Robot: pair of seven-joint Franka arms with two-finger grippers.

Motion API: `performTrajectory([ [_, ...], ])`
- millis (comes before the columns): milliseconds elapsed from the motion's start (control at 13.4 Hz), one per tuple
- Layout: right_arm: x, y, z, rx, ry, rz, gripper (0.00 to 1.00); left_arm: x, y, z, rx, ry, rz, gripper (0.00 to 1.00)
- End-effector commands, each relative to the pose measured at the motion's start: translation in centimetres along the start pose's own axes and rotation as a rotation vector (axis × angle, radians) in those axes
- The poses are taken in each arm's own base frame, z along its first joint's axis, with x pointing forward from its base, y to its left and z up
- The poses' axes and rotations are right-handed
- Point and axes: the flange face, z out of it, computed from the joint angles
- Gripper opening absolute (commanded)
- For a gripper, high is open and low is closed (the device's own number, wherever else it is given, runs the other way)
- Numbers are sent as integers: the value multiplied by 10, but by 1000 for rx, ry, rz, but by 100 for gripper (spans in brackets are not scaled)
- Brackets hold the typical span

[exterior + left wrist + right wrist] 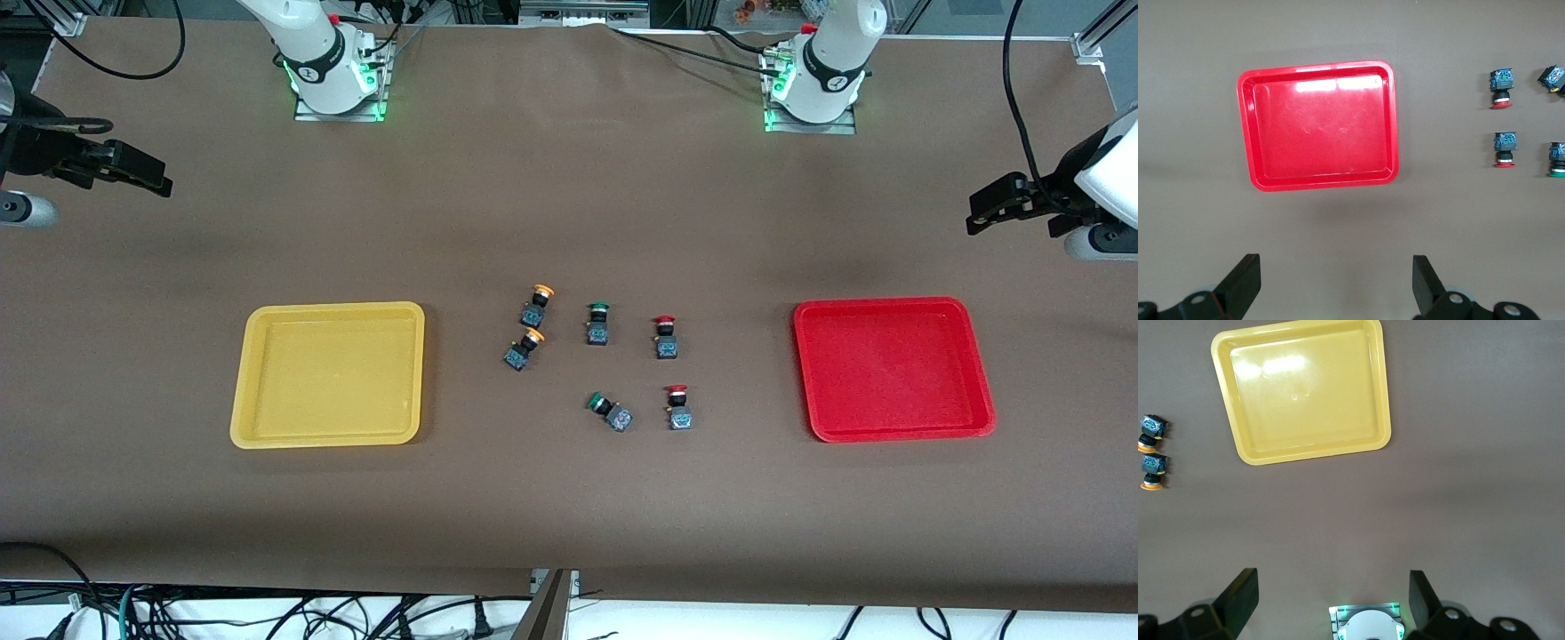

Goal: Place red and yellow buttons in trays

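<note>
Front view: both arms parked high at the table ends, nothing sorted yet.

We note the left gripper hanging over bare table toward its own end, and its wrist view shows the fingers spread wide with nothing between them. The right gripper waits likewise at its end, fingers spread and empty. The red tray and yellow tray both lie empty, well apart, with the switches clustered between them. The two yellow buttons sit toward the yellow tray; the two red buttons sit toward the red tray. We judge this layout gives each arm its own colour. Two green-capped switches lie in the middle, to be left alone.
</note>
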Motion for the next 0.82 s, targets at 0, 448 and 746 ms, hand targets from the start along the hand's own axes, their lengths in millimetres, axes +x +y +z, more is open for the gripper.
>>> performTrajectory([
  [0,17,-1,14,-27,-17,-2,100,-1,0,-4,-18,-1,-4,100],
  [448,79,-62,99,-40,-39,-44,100,-1,0,-4,-18,-3,-1,100],
  [746,128,-152,190,69,12,253,100,-1,0,-4,-18,-3,-1,100],
])
